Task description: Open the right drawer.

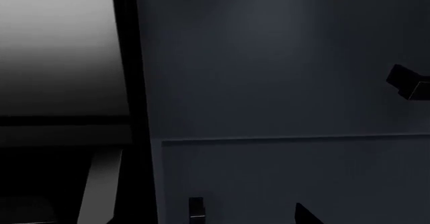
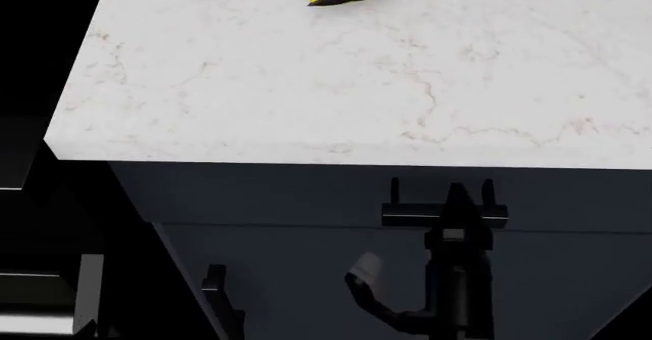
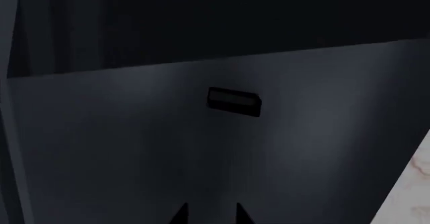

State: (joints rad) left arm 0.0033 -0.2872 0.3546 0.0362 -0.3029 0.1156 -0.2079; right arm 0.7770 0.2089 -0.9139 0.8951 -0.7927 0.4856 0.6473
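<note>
Handling: Since the right drawer [image 2: 337,195] is a rigid flat-fronted box on slides, I judge it stiff, moderately heavy, and likely to resist at first and then run straight out.
Hold: its handle [image 2: 444,216], a short horizontal bar on two posts, is the only place to grip; smooth metal may slip unless the gripper closes squarely across it.
Place: the drawer sits directly under the front edge of the table [image 2: 204,88], starting near the left front corner.
Right gripper [image 2: 457,195]: right at the bar's middle, fingertips at or just past it; whether it is closed I cannot tell.
Left gripper [image 2: 363,273]: lower, near the cabinet front, apart from the handle; opening unclear.
</note>
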